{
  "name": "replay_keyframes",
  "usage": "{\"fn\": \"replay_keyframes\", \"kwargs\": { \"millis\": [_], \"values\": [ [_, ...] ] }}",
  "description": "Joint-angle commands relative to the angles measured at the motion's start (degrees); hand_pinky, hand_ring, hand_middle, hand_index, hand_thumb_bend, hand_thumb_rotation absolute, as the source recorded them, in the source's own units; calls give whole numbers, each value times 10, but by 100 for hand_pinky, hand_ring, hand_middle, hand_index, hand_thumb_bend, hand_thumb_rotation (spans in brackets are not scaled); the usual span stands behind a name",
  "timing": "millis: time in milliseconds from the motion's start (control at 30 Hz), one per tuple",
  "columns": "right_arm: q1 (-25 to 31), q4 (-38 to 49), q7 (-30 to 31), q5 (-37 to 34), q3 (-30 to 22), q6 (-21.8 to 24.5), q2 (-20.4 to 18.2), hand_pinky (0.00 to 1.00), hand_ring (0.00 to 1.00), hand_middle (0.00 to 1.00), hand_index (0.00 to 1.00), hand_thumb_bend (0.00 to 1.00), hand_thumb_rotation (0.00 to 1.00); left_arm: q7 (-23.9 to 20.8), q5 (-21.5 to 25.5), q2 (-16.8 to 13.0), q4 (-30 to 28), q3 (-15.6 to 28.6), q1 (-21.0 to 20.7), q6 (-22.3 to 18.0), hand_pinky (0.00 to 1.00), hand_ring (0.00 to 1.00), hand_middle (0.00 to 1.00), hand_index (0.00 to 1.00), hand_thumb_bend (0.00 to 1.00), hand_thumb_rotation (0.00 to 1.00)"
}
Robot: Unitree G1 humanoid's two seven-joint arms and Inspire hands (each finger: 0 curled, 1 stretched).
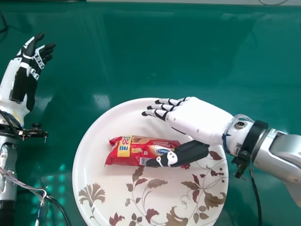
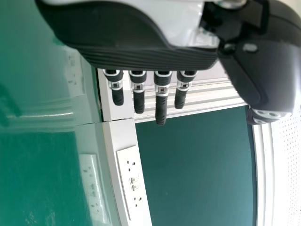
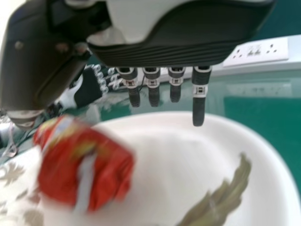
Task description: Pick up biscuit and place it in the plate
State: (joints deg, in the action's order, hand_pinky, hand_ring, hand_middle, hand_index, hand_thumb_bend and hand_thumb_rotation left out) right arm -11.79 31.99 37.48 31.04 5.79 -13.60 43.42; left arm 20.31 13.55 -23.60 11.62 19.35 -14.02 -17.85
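A red biscuit packet [image 1: 134, 157] with a yellow patch and a blue emblem is lying crosswise on the white plate [image 1: 101, 174], which is showing brown leaves and flowers. The right hand [image 1: 202, 120] is hovering over the plate with its fingers extended and spread from the thumb, clasping nothing; the thumb is overlapping the packet in the head view, though whether it is touching, I cannot tell. The left hand [image 1: 30, 63] is resting open over the green table [image 1: 141, 47], well apart from the plate.

We see the right robot hand [image 1: 202, 118] with straight fingers [image 3: 199, 109]; taking their aim as twelve o'clock, the red biscuit packet [image 3: 106, 165] lies towards eleven on the leaf-patterned plate [image 3: 270, 172], near the thumb [image 3: 35, 70]. Beyond the tabletop [image 3: 263, 107] is a socket panel [image 3: 277, 48].
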Motion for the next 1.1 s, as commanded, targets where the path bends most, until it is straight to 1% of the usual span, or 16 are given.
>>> {"fn": "replay_keyframes", "kwargs": {
  "millis": [0,67,133,200,267,367,400,433,500,533,600,667,800,867,933,1067],
  "values": [
    [3,35,-8,-18,-32,34,-16,69,88,97,99,97,79,-2,-3,-2,-7,-2,9,1,100,96,89,100,73,82],
    [5,64,-24,-42,-66,82,-47,64,83,93,95,88,76,-4,-3,-2,-10,-1,12,2,100,97,89,100,73,81],
    [1,91,-55,-78,-107,142,-95,58,79,89,90,77,65,-6,-4,-2,-12,1,16,1,100,97,89,100,75,81],
    [-3,106,-84,-95,-139,178,-124,59,78,86,86,69,53,-8,-5,-2,-13,3,20,0,100,97,90,100,75,81],
    [-4,114,-114,-101,-165,225,-154,55,74,82,82,70,56,-10,-4,-1,-19,4,27,-2,100,97,90,100,71,82],
    [-2,123,-141,-127,-188,299,-194,55,77,84,82,70,53,-15,-2,1,-30,5,39,-1,100,98,89,100,72,81],
    [0,123,-148,-127,-191,311,-198,54,77,84,82,70,53,-17,-2,3,-33,6,43,-3,100,98,89,100,72,81],
    [3,120,-157,-132,-197,323,-207,55,77,84,83,67,56,-17,2,5,-40,7,50,-3,100,98,89,100,71,81],
    [11,111,-172,-144,-206,336,-220,56,74,83,83,68,60,-20,7,10,-54,10,64,-3,100,97,88,100,69,80],
    [15,103,-180,-155,-211,333,-227,57,74,82,83,68,60,-24,5,12,-63,11,73,0,100,96,88,100,68,79],
    [23,91,-192,-169,-215,321,-233,58,75,83,83,60,58,-32,3,16,-77,12,86,2,100,96,88,100,69,80],
    [30,68,-211,-183,-218,301,-245,60,77,84,84,56,56,-41,1,22,-93,15,104,3,100,95,88,100,70,80],
    [37,17,-242,-207,-218,265,-262,63,78,84,84,52,59,-64,-5,35,-125,18,136,6,100,93,87,100,74,81],
    [37,-11,-251,-217,-217,248,-265,62,78,84,85,50,60,-71,-3,42,-136,20,149,6,100,93,87,99,74,81],
    [37,-33,-272,-208,-210,244,-269,60,77,82,84,52,62,-77,-1,49,-146,20,159,6,100,92,87,98,75,81],
    [35,-88,-291,-223,-205,204,-273,62,78,84,83,42,57,-81,-3,56,-153,20,173,-3,100,91,85,98,75,82]
  ]
}}
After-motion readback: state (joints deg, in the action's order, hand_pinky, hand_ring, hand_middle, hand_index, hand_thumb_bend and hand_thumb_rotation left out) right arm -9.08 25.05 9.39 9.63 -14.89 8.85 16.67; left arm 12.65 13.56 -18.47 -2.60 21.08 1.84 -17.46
